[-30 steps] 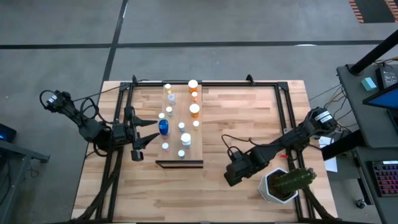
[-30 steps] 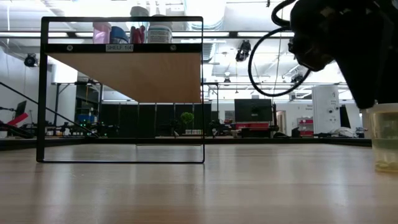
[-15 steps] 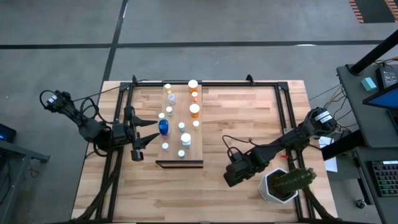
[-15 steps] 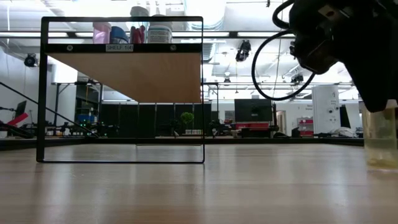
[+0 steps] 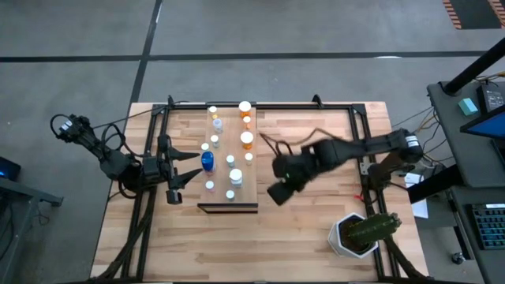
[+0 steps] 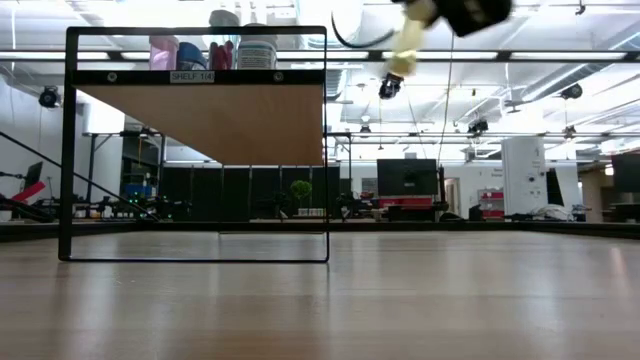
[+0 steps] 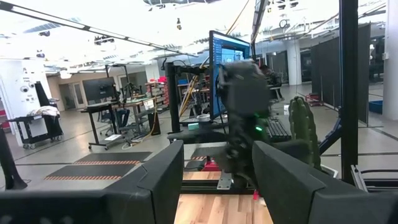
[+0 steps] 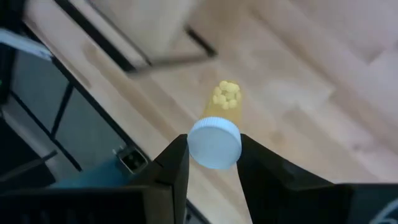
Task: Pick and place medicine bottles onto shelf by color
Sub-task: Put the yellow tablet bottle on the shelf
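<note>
The shelf (image 5: 227, 134) is a pale board at the table's middle left. Several medicine bottles (image 5: 247, 140) stand on it, among them a fat blue one (image 5: 207, 162). The low view shows its underside (image 6: 200, 120), with bottles (image 6: 215, 50) on top. Just left of the shelf, my left gripper (image 5: 185, 170) waits open and holds nothing. Right of the shelf and high above the table, my right gripper (image 5: 278, 188) is shut on a clear yellowish medicine bottle (image 8: 219, 106) with a white cap. The same bottle (image 6: 405, 50) appears in the low view. My right gripper pinches the bottle at its white cap end (image 8: 214, 144) between its two fingers (image 8: 177, 162). The fingers slant downward from above. The bottle is lifted clear of the table and hangs tilted below the fingers. Its bottom, with yellow pills (image 8: 225, 94), points away from the gripper.
A white pot with a green cactus (image 5: 363, 233) stands at the table's near right. Black frame rails (image 5: 359, 142) run along the table's left, right and far sides. Bare planks (image 5: 308, 237) lie between the shelf and the pot.
My right gripper has risen from beside the cactus pot. It has swung toward the table's far edge and the shelf, turning as it went. The yellowish bottle, which stood on the table a second ago, has been carried up clear of it.
</note>
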Controlling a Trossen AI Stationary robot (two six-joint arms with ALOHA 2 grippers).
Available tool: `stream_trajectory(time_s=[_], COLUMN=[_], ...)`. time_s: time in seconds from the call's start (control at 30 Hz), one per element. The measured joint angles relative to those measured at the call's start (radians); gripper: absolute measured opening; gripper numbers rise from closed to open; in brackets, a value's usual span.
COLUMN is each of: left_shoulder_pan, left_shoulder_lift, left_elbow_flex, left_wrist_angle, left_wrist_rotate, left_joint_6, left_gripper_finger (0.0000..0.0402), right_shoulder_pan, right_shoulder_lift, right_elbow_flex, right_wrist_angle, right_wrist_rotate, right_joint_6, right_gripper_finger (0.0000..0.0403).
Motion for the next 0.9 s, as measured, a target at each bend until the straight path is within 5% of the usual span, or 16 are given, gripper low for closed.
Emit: stream_trajectory(time_s=[0.5,0.9], left_shoulder_pan=[0.000,0.000], left_shoulder_lift=[0.002,0.006], left_elbow_flex=[0.000,0.000], left_wrist_angle=[0.000,0.047], left_wrist_rotate=[0.000,0.001], left_joint_6=[-0.005,-0.009], left_gripper_finger=[0.0176,0.0176], right_shoulder_pan=[-0.145,-0.162], right_shoulder_lift=[0.312,0.411], right_elbow_flex=[0.486,0.591], right_wrist_angle=[-0.230,-0.250], right_wrist_rotate=[0.040,0.090], right_joint_6=[-0.398,-0.439], right_gripper_finger=[0.0107,0.0107])
